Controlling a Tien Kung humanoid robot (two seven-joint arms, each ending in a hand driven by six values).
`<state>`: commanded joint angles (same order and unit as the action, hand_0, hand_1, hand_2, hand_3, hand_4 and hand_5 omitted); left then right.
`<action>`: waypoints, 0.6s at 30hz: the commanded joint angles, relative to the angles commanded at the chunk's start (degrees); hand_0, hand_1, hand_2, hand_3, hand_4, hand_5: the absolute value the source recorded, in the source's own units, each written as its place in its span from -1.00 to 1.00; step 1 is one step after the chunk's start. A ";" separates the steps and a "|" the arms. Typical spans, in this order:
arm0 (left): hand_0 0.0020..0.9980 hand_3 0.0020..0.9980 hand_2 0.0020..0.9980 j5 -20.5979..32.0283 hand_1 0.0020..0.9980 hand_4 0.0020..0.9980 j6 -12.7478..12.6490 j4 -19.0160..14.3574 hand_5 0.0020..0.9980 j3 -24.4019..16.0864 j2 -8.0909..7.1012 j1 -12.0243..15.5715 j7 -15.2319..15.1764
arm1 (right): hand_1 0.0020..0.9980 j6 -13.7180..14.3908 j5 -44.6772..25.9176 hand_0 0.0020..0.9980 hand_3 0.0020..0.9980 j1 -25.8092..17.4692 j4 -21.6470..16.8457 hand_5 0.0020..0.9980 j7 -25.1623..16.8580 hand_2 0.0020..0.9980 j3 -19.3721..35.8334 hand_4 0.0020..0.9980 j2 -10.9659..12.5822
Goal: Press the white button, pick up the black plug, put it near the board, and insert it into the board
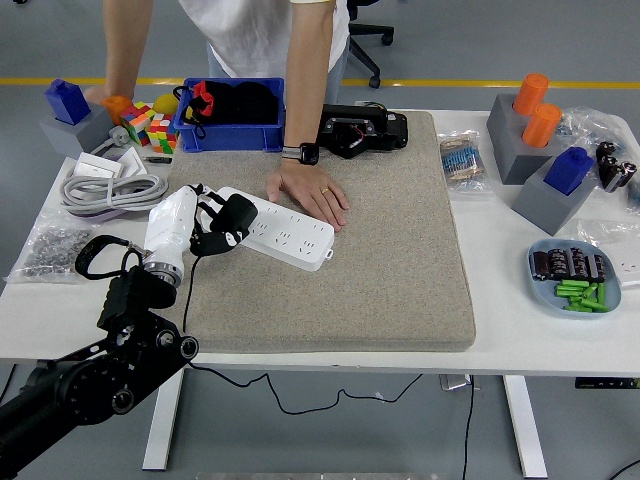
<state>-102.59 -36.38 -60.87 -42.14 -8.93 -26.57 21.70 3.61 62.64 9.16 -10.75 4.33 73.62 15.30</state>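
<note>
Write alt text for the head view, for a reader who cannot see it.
The robot's left hand holds a black plug over the left end of a white power strip on a grey mat. A person across the table presses a hand on the strip's far edge. Around the mat sit a blue bin and coiled cables.
</note>
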 joint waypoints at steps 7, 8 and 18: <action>-0.49 -0.09 -0.52 -0.92 -0.57 0.37 0.12 1.69 -1.00 0.04 0.57 -0.63 0.79 | 0.19 0.00 -0.03 0.25 0.16 0.00 -0.07 -0.25 -0.02 0.17 -0.02 0.30 -0.01; -0.49 -0.09 -0.52 -1.20 -0.57 0.37 0.06 1.92 -1.00 0.09 0.62 -0.72 0.90 | 0.19 0.01 -0.01 0.25 0.16 0.00 -0.05 -0.25 -0.02 0.17 -0.03 0.30 0.01; -0.49 -0.09 -0.52 -1.22 -0.57 0.37 -0.11 3.29 -1.00 0.30 0.71 -1.26 0.98 | 0.19 -0.01 0.01 0.25 0.16 0.00 -0.17 -0.26 0.04 0.17 0.14 0.30 -0.05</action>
<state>-103.81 -36.49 -57.58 -41.84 -8.22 -27.83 22.68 3.61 62.65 9.17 -10.92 4.37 73.76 15.24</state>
